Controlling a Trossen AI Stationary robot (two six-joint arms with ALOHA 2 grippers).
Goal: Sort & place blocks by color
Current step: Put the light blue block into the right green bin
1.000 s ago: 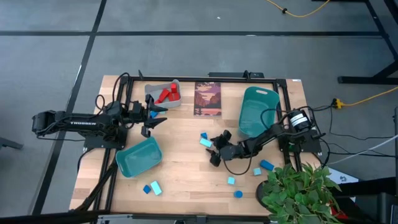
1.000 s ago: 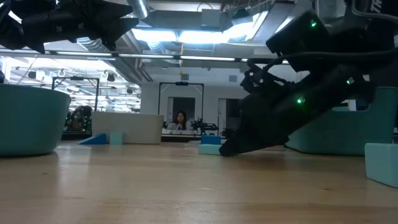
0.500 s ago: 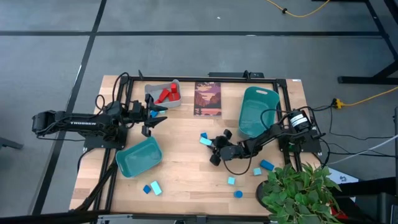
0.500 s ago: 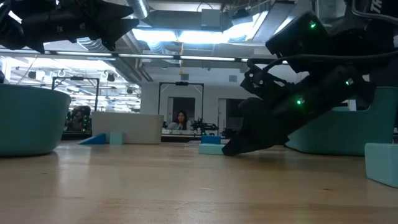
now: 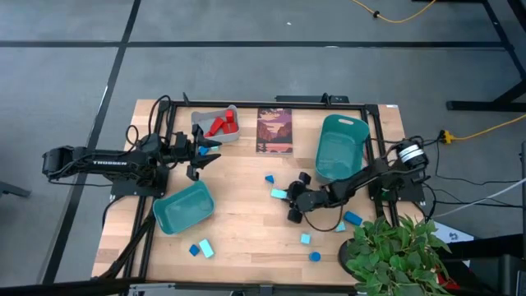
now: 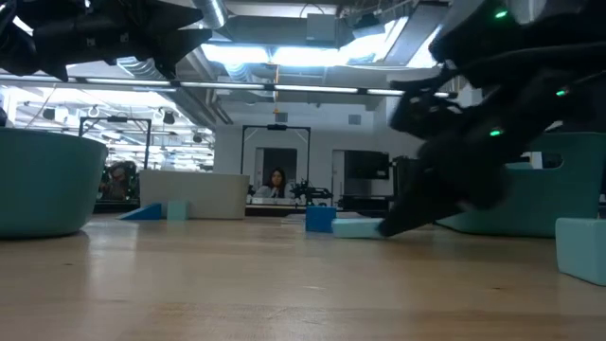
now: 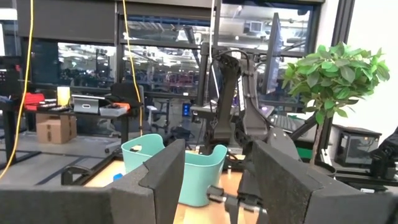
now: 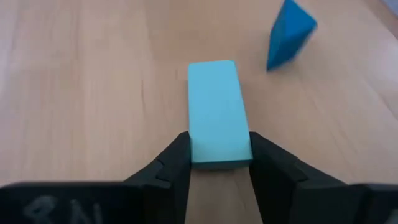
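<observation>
A light cyan bar block [image 8: 214, 112] sits between the fingers of my right gripper [image 8: 219, 163], which is shut on it at mid-table [image 5: 289, 197]. A dark blue block [image 8: 289, 40] lies just beyond it [image 5: 269, 178]. In the low view the bar [image 6: 355, 227] sticks out of the gripper [image 6: 402, 216] beside that blue block [image 6: 320, 218]. My left gripper [image 5: 205, 152] hangs open above the table by the grey bin [image 5: 197, 119], which holds red blocks [image 5: 220, 125]; nothing shows between its fingers [image 7: 214, 180]. My right gripper pinches the bar's two long sides at the end nearest the gripper [image 8: 217, 152] between its two fingers [image 8: 177, 163]. The fingers slant down from the table's right side and lie along the bar. The bar sticks out level ahead of them; whether it clears the table I cannot tell.
One teal bin [image 5: 341, 146] stands at the right, another [image 5: 184, 205] at the near left, and a dark picture card [image 5: 274, 130] lies at the back. Loose cyan and blue blocks lie near the front [image 5: 306, 238] [image 5: 352, 219] [image 5: 200, 247]. A plant [image 5: 394, 255] overhangs the near right corner.
My right gripper has drawn back toward the table's right edge and risen a little, taking the cyan bar with it. The bar now lies farther right and nearer than before, away from the dark blue block, which has stayed put.
</observation>
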